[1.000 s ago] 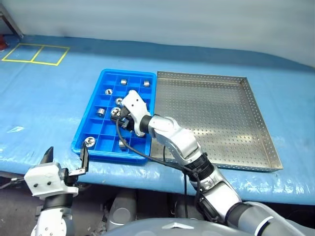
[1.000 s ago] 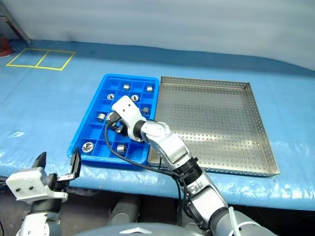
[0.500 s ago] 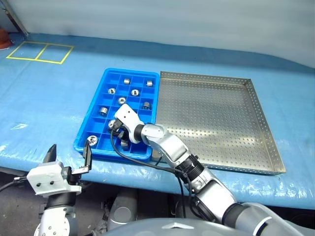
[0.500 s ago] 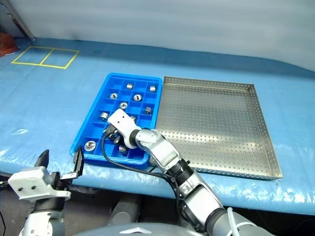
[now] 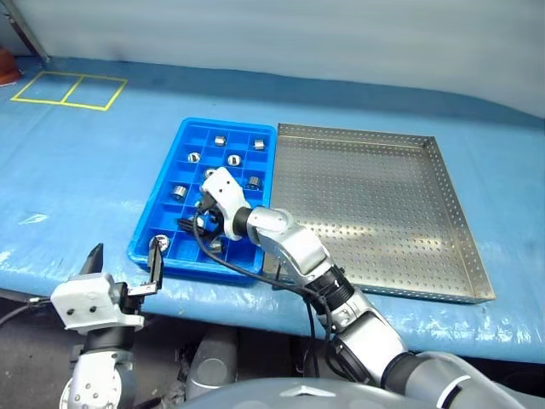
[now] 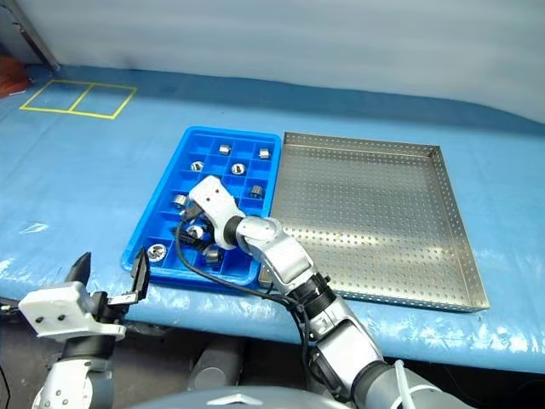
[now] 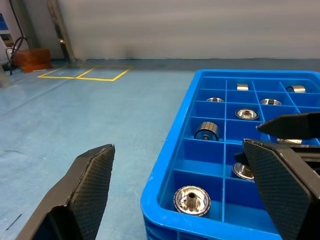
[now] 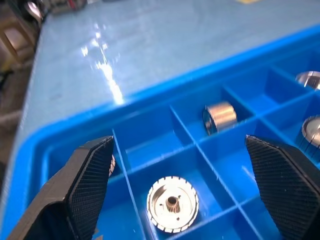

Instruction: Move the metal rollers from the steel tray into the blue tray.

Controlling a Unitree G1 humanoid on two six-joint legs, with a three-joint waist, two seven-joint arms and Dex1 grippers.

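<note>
At the left, the left hand [image 5: 124,271] is held off the near edge of the blue-covered worktop [image 5: 77,170], its two black fingers spread wide with nothing between them, much as it was a second ago. Just beyond it lies the blue tray [image 5: 167,205], in whose compartments the metal rollers [image 5: 179,192] are seen resting singly, one of them [image 7: 192,200] in the near left corner cell. Over the near middle cells the right hand [image 6: 192,235] is reached in from the right; its fingers [image 8: 85,190], closed together a second ago, are now parted wide, and a roller [image 8: 172,205] is seen lying loose in the cell below them, gripped by nothing. To the right, touching the blue tray's long side, the steel tray [image 5: 460,247] is seen with only its perforated base showing.
</note>
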